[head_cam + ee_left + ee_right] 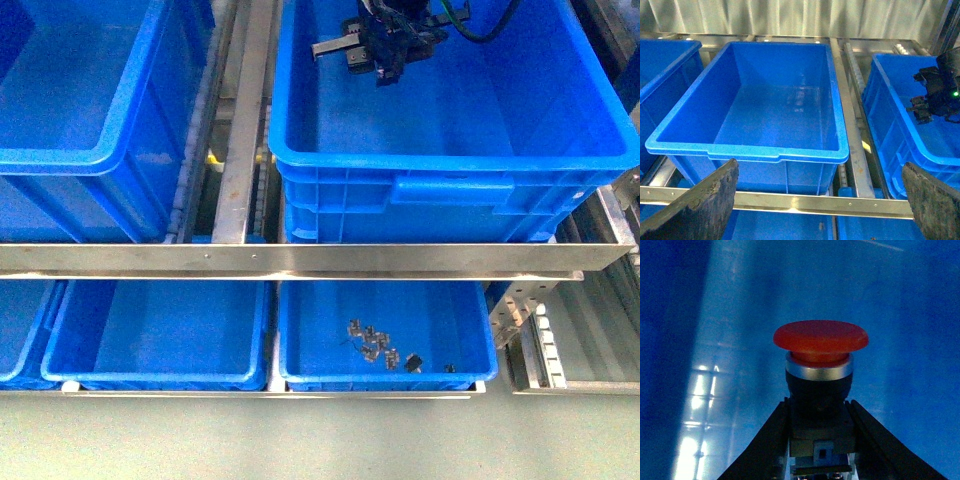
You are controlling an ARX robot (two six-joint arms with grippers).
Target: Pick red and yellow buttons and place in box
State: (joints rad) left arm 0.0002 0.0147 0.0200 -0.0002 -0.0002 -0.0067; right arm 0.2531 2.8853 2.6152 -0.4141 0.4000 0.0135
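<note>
Red, glossy plastic forms the wide domed cap of the red button (820, 340). The cap sits on a bright metal collar, above a black barrel and a squared grey-black block body. My right gripper (819, 407) is clamped on that block. Its two smooth black fingers (765, 440) slant in from either side, and the cap points away from my wrist. Behind the cap is smooth blue plastic streaked with pale reflections.

In the front view my right gripper (385, 62) is at about 1 o'clock. It reaches down inside the box (440, 160), close to the far wall. The button is too small to make out there, and I cannot tell whether it touches the floor. The box is deep moulded blue plastic with sloping walls, a thick rolled rim and ribbed outer sides.

My left gripper (820, 167) has its jaws spread wide and grips nothing. Its fingers (705, 205) are dark, with rough, worn-looking faces. It is raised and tilted down toward a second deep bin (747, 150) of the same blue plastic. That bin is at 10 o'clock in the front view, beside the box across a steel rail (245, 120).

At 5 o'clock, a shallower blue tray (290, 340) holds a scatter of small metal parts (375, 345).
</note>
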